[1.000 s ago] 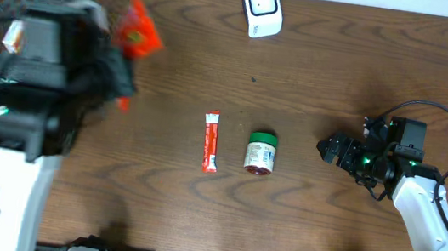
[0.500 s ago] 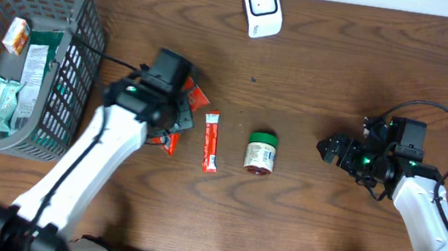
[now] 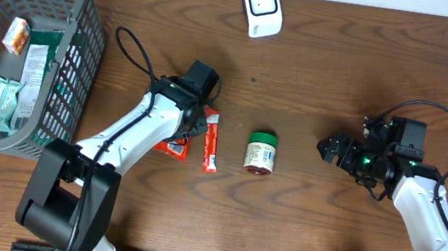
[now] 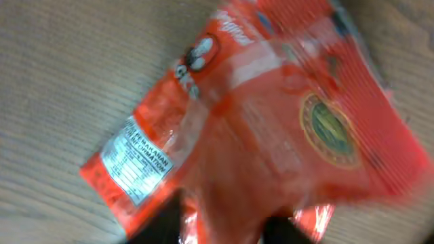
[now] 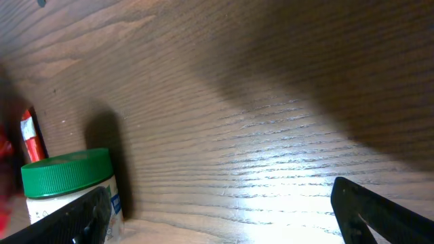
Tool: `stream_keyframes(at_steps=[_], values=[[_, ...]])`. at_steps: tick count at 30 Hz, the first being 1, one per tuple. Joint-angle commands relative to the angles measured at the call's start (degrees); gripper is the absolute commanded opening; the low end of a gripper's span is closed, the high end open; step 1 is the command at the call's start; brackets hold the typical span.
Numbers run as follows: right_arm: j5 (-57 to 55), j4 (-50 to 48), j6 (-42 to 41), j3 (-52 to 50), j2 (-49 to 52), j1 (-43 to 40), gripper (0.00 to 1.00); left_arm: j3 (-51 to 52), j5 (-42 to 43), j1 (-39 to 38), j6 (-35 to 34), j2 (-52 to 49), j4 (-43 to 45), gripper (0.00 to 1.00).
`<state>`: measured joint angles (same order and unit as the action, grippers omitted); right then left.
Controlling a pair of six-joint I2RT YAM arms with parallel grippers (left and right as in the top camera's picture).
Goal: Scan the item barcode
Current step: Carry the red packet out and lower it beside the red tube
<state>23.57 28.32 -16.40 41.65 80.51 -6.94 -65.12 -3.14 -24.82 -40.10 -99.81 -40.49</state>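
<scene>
Left hand (image 3: 192, 123) low over a crinkled orange-red plastic snack packet (image 4: 271, 129) on the wooden tabletop (image 3: 326, 61); grip indiscernible. Right hand (image 5: 224, 215) released, empty.

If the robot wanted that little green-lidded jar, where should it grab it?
Probably the labelled middle of the jar, from straight above, one finger on each long side. It seems to lie on its side, so its round body offers two opposite flanks. The open right gripper is nearest.
</scene>
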Motion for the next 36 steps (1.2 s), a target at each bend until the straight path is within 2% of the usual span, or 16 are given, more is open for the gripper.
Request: stream_keyframes(at_steps=[1,3,5,6,7,8,9,13,19,30,36], values=[[0.24,-0.02,-0.72,0.72,-0.74,-0.48,0.99,-2.49,3.98,0.52,5.75,2.12,-0.13,0.61],[0.24,-0.02,-0.72,0.72,-0.74,-0.48,0.99,-4.57,7.15,1.05,8.87,4.04,-0.42,0.66],[0.24,-0.02,-0.72,0.72,-0.74,-0.48,0.99,-6.36,9.05,1.46,10.62,6.16,-0.61,0.65],[0.24,-0.02,-0.72,0.72,-0.74,-0.48,0.99,-6.88,9.18,1.68,11.04,7.19,-0.59,0.52],[0.24,-0.02,-0.72,0.72,-0.74,-0.48,0.99,-7.15,9.16,1.81,11.78,8.35,-0.46,0.27],[0.24,-0.02,-0.72,0.72,-0.74,-0.48,0.99,-7.13,9.14,1.90,12.66,9.11,-0.11,0.09],[0.24,-0.02,-0.72,0.72,-0.74,-0.48,0.99,-7.13,9.11,1.95,13.66,9.70,-0.11,0.07],[0.24,-0.02,-0.72,0.72,-0.74,-0.48,0.99,-6.58,9.11,1.84,17.68,9.14,-1.03,0.07],[0.24,-0.02,-0.72,0.72,-0.74,-0.48,0.99,-3.10,8.72,1.81,18.01,4.59,0.68,0.07],[0.24,-0.02,-0.72,0.72,-0.74,-0.48,0.99,-2.86,8.09,1.81,18.01,-6.82,2.29,0.07],[0.24,-0.02,-0.72,0.72,-0.74,-0.48,0.99,-2.95,8.66,1.81,18.01,-8.26,3.37,0.07]])
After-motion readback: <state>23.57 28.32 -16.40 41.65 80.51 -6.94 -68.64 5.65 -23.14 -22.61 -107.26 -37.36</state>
